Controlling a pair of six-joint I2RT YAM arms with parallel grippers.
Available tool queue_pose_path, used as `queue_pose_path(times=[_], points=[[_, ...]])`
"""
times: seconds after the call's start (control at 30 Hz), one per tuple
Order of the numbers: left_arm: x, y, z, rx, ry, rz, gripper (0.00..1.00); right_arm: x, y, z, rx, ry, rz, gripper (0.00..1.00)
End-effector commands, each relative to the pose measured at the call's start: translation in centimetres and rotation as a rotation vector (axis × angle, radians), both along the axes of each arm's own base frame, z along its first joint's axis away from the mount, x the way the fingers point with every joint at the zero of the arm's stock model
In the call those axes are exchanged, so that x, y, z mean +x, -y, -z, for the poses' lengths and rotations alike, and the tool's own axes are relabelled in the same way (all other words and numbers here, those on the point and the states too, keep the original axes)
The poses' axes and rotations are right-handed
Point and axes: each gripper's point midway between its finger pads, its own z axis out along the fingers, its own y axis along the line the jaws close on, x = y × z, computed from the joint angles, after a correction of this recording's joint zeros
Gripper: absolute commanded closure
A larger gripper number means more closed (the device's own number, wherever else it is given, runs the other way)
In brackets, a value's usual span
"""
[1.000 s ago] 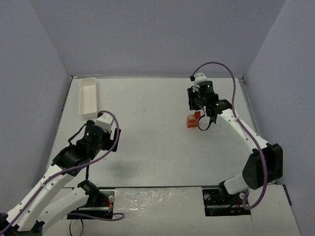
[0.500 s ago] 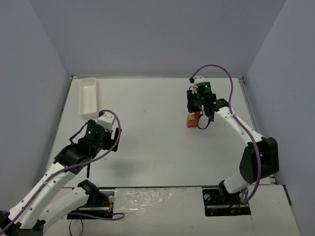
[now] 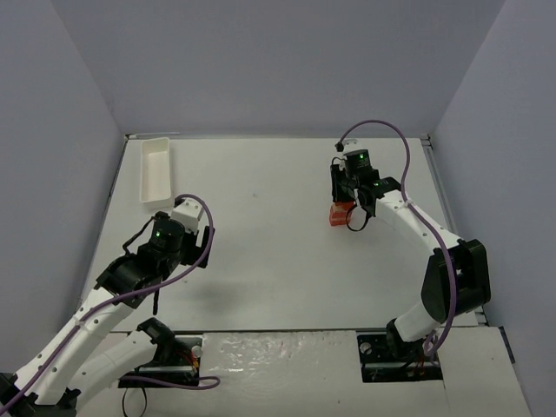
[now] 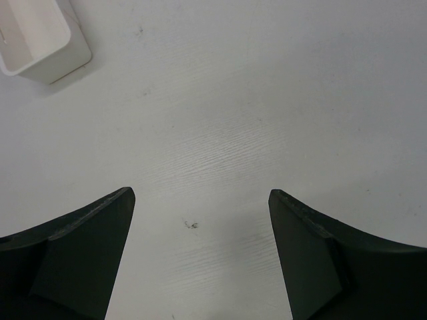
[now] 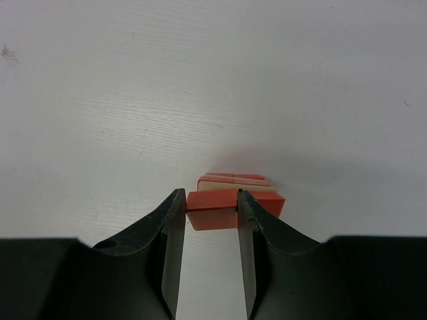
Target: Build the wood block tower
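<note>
The right gripper [image 5: 212, 195] is pinched tight on a red block [image 5: 212, 202] right at the top of the tower [image 3: 336, 215]. The tower sits on the table [image 3: 261, 243], right of the middle and toward the far side. The stack under it looks like a pale layer with more red below. No second red block [image 5: 270, 202] sits beside the held one. Can't tell if the held block is fully seated or a hair above.

That's the risk imo. It's a tiny stack, so if the jaws let go with the block off-square, or a finger drags on release, it could nudge the blocks below or tip the whole lot.

The left gripper [image 4: 200, 200] is no help. It hangs wide apart and empty over bare table near the white tray [image 4: 47, 50], well away from the tower.
</note>
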Motion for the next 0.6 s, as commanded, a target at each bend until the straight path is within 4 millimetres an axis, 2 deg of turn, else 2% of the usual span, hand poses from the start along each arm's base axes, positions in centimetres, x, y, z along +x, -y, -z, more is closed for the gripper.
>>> queue_pose_path(times=[0.0, 0.57], points=[[1.0, 0.51, -2.24, -0.04, 0.07, 0.002, 0.21, 0.87, 0.19, -1.7, 0.008, 0.068, 0.042, 1.0], [0.98, 0.55, -2.34, -0.041, 0.073, 0.006, 0.21, 0.96, -0.05, -1.16, 0.013, 0.056, 0.055, 0.96]])
